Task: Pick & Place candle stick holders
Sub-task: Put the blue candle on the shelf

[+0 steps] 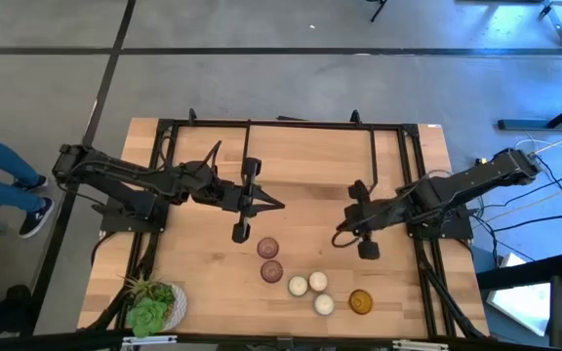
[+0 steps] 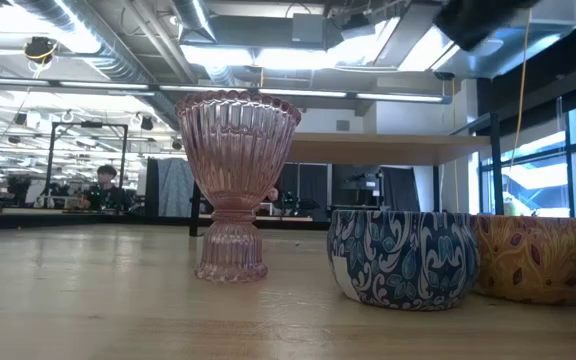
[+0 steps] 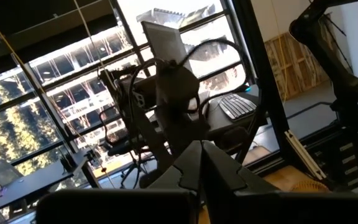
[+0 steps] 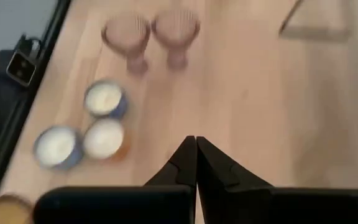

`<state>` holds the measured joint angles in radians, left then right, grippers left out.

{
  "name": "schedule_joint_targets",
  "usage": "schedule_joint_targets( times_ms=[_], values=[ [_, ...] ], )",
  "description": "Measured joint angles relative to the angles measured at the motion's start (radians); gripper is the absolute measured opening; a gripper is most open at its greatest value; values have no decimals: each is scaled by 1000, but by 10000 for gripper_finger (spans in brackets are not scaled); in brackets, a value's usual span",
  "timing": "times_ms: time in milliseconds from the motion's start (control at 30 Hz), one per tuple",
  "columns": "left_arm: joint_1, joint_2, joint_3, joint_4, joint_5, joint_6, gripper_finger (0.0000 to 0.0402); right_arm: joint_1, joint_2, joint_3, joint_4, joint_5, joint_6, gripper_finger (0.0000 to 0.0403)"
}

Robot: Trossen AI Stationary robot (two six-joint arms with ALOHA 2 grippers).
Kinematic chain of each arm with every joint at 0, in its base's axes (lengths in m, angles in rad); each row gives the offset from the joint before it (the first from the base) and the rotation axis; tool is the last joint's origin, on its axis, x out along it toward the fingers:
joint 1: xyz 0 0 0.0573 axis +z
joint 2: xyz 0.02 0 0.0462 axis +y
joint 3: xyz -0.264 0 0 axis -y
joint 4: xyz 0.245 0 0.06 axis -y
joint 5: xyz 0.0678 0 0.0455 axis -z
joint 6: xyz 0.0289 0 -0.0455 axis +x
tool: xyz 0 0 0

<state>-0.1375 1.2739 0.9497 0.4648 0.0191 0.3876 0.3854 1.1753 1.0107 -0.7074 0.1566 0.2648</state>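
Six candle stick holders stand in a cluster near the table's front edge. Two are pinkish-purple stemmed glasses [image 1: 268,248] [image 1: 272,271]. Three are whitish-cream cups [image 1: 298,286] [image 1: 317,282] [image 1: 324,303], and one is amber [image 1: 360,302]. The low view shows one pink glass [image 2: 236,185] upright on its foot beside a blue-patterned cup [image 2: 403,255] and the amber cup [image 2: 533,258]. My left gripper [image 1: 279,205] is shut, in the air above mid-table, behind the cluster. My right gripper [image 1: 341,236] is shut, slants down behind the right part of the cluster, and sees the glasses [image 4: 127,34] [image 4: 176,28] and cups [image 4: 105,99] ahead.
A leafy green plant in a white pot [image 1: 154,304] stands at the front left corner. A black frame [image 1: 281,125] runs along the table's far and side edges. Bare wood lies between the two grippers and behind the cluster. A person's legs [image 1: 8,185] show left of the table.
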Motion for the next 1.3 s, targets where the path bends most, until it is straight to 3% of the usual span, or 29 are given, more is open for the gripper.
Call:
schedule_joint_targets(
  times_ms=[233,400,600,767,1000,1200,1300],
  values=[
    [-1,0,0,3,0,-10,4,64,9,0,-113,-245,337,3],
    [-1,0,0,12,0,-10,4,148,8,15,-20,-342,404,3],
    [-1,0,0,19,0,14,4,291,6,61,427,-378,147,3],
    [-1,0,0,25,0,8,4,354,6,80,618,-368,-213,3],
    [-6,0,0,27,7,-96,4,362,27,80,769,-284,-292,3],
    [-64,0,0,-17,8,-149,4,352,128,80,956,-320,-467,3],
    [-109,-1,0,-35,8,-137,4,342,161,79,979,-253,-474,3]
  ],
)
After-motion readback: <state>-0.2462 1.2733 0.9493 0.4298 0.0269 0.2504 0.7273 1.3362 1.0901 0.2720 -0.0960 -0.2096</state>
